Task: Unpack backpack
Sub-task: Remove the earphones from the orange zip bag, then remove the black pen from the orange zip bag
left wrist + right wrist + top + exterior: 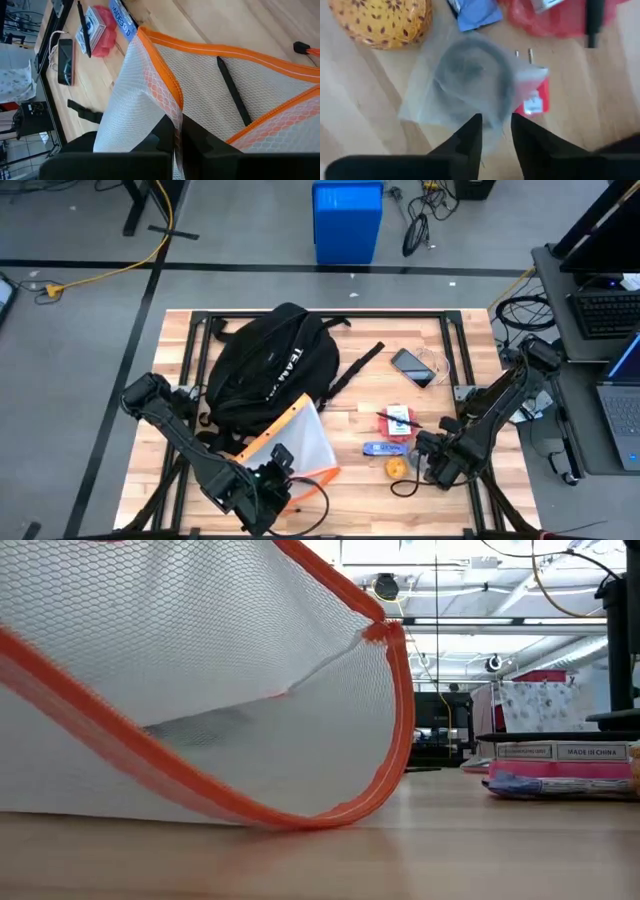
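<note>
High view: backpack (268, 370) lies just beyond the left tool (279, 463), which is clenched on a mesh pouch (300, 435).

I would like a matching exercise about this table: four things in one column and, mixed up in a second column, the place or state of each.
Things:
1. backpack
2. mesh pouch
3. phone
4. yellow ball

Places or states:
A. beside the right hand
B. pinched by the left hand
C. far side of the table, with a white cable
D. black, lying behind the pouch

Pairs: 1-D, 2-B, 3-C, 4-A
</note>
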You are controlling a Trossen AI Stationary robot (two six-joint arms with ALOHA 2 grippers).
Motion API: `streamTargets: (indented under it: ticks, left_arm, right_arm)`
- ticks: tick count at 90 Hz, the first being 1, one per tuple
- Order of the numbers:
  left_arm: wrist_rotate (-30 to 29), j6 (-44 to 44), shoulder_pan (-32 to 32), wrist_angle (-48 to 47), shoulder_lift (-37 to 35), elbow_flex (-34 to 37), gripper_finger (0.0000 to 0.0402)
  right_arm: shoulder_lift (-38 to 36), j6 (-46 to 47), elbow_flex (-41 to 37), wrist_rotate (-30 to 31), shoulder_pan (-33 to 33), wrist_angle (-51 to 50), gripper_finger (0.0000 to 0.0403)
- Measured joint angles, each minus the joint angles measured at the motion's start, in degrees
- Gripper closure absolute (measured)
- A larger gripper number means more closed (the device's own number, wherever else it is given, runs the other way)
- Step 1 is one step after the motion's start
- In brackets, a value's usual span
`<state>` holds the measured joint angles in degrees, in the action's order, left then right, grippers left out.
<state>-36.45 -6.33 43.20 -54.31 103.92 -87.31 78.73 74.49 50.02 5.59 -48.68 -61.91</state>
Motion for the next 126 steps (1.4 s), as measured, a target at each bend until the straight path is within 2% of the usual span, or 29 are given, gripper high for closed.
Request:
streamTargets:
  ticks: [13, 26, 35, 47, 60, 69, 80, 90, 107, 126]
  left_arm:
    - [0.0, 0.0, -0.5, 0.4, 0.0, 0.0, 0.0402]
    - [0.0, 0.0, -1.8, 2.9, 0.0, 0.0, 0.0402]
    - [0.0, 0.0, -2.9, 4.1, 0.0, 0.0, 0.0402]
    - [0.0, 0.0, -4.2, 4.5, 0.0, 0.0, 0.0402]
    - [0.0, 0.0, -5.4, 4.5, 0.0, 0.0, 0.0402]
    - [0.0, 0.0, -5.8, 4.6, 0.0, 0.0, 0.0402]
    - [0.0, 0.1, -6.0, 4.6, 0.0, 0.0, 0.0402]
    - [0.0, 0.2, -6.0, 4.6, 0.0, 0.0, 0.0402]
    - [-0.1, 3.0, -6.5, 4.4, 0.0, 0.0, 0.0402]
    - [-0.3, 4.0, -7.1, 4.3, 0.0, 0.0, 0.0402]
  right_arm:
    - [-0.6, 1.7, 5.1, 2.9, 0.2, -6.4, 0.0309]
    - [-0.6, -1.9, 9.0, 12.9, 0.0, -5.8, 0.0309]
    - [-0.6, -10.6, 10.3, 22.8, 0.7, 2.7, 0.0309]
    - [0.2, -30.8, 10.4, 30.7, 2.8, 20.0, 0.0308]
    - [4.8, -48.8, 10.5, 31.1, 5.3, 38.2, 0.0297]
    - [9.2, -55.7, 10.5, 30.6, 7.5, 46.8, 0.0287]
    - [14.5, -58.3, 10.4, 28.9, 11.4, 51.1, 0.0278]
    - [18.8, -59.2, 10.3, 23.7, 14.6, 53.4, 0.0273]
    - [24.1, -62.7, 10.3, 14.8, 17.1, 62.7, 0.0272]
    - [24.1, -63.4, 10.3, 13.4, 17.0, 63.4, 0.0272]
